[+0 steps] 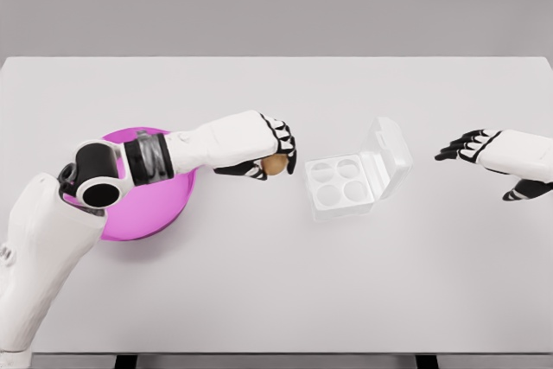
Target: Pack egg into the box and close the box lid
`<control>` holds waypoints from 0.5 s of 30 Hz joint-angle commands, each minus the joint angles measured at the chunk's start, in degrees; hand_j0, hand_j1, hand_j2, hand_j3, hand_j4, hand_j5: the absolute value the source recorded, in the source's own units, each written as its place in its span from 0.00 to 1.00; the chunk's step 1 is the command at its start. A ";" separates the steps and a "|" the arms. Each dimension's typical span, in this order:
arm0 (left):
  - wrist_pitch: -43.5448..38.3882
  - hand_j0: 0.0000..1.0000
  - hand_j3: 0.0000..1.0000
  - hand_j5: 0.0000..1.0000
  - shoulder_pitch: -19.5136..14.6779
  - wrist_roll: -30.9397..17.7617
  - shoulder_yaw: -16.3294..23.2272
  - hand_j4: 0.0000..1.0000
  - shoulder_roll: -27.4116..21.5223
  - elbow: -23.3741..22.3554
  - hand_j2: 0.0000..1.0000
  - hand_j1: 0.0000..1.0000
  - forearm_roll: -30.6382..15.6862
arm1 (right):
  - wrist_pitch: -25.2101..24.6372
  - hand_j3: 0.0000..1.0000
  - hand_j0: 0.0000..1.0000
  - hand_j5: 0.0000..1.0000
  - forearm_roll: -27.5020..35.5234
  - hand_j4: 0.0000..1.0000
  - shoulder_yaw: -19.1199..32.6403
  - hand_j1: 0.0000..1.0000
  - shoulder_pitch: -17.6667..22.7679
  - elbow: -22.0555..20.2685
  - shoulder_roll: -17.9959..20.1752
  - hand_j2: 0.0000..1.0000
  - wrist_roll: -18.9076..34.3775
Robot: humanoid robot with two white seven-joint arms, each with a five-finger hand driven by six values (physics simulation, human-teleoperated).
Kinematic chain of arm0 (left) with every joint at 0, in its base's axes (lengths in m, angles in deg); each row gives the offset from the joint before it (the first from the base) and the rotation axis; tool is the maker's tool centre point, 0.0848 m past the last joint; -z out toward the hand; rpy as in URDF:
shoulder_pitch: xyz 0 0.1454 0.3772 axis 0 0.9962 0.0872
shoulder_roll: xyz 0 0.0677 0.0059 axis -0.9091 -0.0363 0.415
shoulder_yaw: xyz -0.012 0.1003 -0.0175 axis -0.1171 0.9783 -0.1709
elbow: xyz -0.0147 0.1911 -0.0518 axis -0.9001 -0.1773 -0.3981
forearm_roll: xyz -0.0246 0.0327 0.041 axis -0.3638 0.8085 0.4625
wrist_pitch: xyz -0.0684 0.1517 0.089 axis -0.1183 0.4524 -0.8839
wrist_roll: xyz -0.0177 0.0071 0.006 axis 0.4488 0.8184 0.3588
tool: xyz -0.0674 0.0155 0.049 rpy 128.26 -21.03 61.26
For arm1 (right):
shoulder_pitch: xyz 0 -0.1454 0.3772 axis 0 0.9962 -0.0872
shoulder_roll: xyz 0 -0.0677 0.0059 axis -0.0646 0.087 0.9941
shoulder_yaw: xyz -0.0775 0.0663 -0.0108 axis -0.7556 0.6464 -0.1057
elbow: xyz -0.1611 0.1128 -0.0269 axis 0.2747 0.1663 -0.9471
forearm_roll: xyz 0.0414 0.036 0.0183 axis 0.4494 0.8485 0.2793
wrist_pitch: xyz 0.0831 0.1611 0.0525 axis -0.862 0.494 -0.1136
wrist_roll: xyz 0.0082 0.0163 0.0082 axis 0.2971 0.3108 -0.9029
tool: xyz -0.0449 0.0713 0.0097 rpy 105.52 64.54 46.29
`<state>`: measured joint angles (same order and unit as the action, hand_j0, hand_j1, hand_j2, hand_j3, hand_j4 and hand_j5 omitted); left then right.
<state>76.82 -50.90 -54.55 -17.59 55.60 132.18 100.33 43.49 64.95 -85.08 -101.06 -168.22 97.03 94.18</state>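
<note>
Left hand (270, 151) curled around brown egg (275, 165), held above bench (259, 283) between magenta bowl (164, 209) and box (350, 181). Box lid up, four cups showing. Right hand (471, 146) fingers spread, holding nothing, right of box.

There is just one view, from the robot's head. It looks down and forward at the white bench (276, 291) from fairly close. The bench fills most of the picture, with a gray wall (276, 2) beyond its far edge.
</note>
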 commanded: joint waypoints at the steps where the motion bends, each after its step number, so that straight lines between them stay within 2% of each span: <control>1: -0.18 0.41 0.41 0.41 0.00 0.03 0.06 0.41 1.99 -0.37 0.41 0.41 0.41 | -0.15 1.00 1.00 1.00 0.30 1.00 -0.03 1.00 0.00 -0.04 0.09 1.00 -0.02; 7: -0.18 0.41 0.41 0.41 0.00 0.03 0.06 0.41 5.59 -2.57 0.41 0.41 1.20 | -0.15 1.00 1.00 1.00 0.30 1.00 -0.03 1.00 0.00 -0.04 0.09 1.00 -0.02; 15: -0.18 0.41 0.41 0.41 -0.44 0.03 -0.29 0.41 11.04 -7.58 0.41 0.41 6.56 | -0.15 1.00 1.00 1.00 0.30 1.00 -0.03 1.00 0.00 -0.04 0.09 1.00 -0.02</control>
<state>76.81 -51.34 -54.55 -17.85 65.46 125.60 105.93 43.49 64.96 -85.11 -101.06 -168.25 97.04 94.18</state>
